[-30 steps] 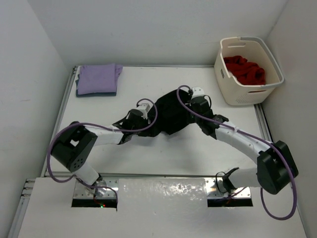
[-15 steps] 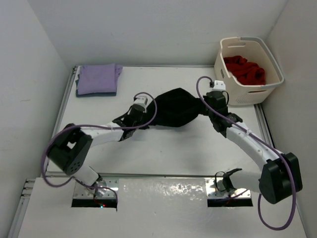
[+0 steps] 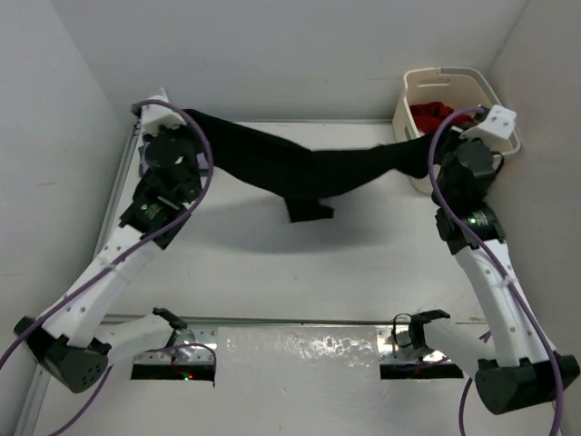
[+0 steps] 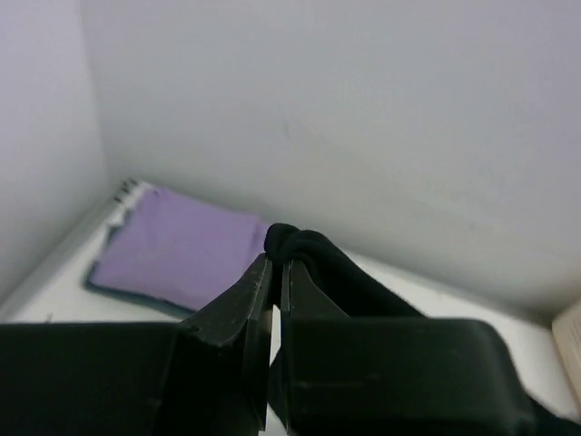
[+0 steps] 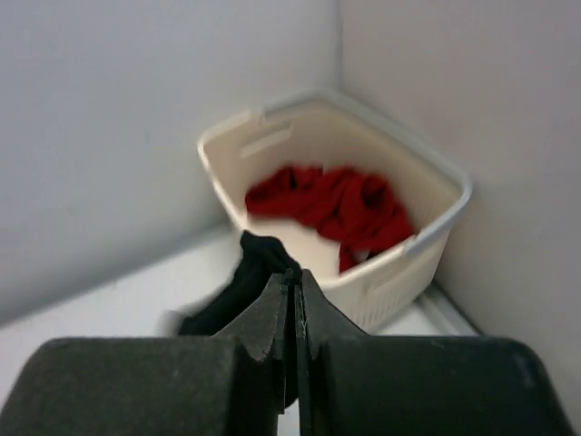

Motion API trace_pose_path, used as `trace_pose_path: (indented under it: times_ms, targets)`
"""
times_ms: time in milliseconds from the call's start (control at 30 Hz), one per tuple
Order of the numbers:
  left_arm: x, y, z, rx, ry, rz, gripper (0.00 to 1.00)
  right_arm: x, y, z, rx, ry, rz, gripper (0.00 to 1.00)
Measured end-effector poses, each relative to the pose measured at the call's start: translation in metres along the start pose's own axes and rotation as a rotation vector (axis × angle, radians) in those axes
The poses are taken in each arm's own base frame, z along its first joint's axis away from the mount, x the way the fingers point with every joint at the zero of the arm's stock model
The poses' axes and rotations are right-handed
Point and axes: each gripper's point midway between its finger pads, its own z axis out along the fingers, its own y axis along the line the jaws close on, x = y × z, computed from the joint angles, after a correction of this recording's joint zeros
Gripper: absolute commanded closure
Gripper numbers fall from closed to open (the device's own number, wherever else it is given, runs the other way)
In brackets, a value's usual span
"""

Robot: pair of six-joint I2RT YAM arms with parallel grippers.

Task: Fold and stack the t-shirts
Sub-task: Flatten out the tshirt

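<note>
Over the tabletop (image 3: 363, 263), a black shirt (image 3: 300, 173) sags between the left pincer (image 4: 277, 272) and right pincer (image 5: 295, 283), each clamped on an end. The basket (image 5: 390, 272) with a red shirt (image 5: 336, 204) stands near the right pincer, and a folded purple shirt (image 4: 182, 254) lies far-left.

A robotics lab cell: plain white panel walls (image 3: 290, 54) box in a flat white worktop (image 3: 363, 268) with two purple-cabled robot arms (image 3: 109, 270) bolted on.
</note>
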Motion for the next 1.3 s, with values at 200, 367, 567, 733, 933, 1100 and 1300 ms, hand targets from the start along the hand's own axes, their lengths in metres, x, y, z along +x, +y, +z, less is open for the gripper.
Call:
trace_pose_path:
  times_ms: [200,367,567,733,933,1100,1300]
  targets:
    - [-0.097,0.048,-0.04,-0.08,-0.177,-0.052,1.0,-0.102,-0.029,-0.035,0.04,-0.213,0.003,1.0]
    - [-0.145,0.084,-0.078,-0.107,-0.274,-0.124,1.0,-0.152,-0.049,-0.067,0.046,-0.325,0.013,1.0]
    - [-0.158,0.097,-0.095,-0.091,-0.286,-0.156,1.0,-0.188,-0.049,-0.079,0.026,-0.385,0.016,1.0]
    - [-0.135,0.09,-0.084,-0.108,-0.224,-0.153,1.0,-0.192,-0.024,-0.047,0.026,-0.333,-0.032,1.0]
    - [-0.013,0.085,-0.02,-0.212,-0.018,-0.091,1.0,-0.137,0.053,0.048,-0.034,-0.137,-0.082,1.0]
    - [0.174,0.125,0.041,-0.335,0.402,-0.003,0.7,-0.008,0.129,0.134,-0.125,0.138,-0.183,0.94]
    - [0.325,0.149,0.025,-0.431,0.861,0.099,0.14,0.145,0.195,0.204,-0.192,0.398,-0.284,0.17]
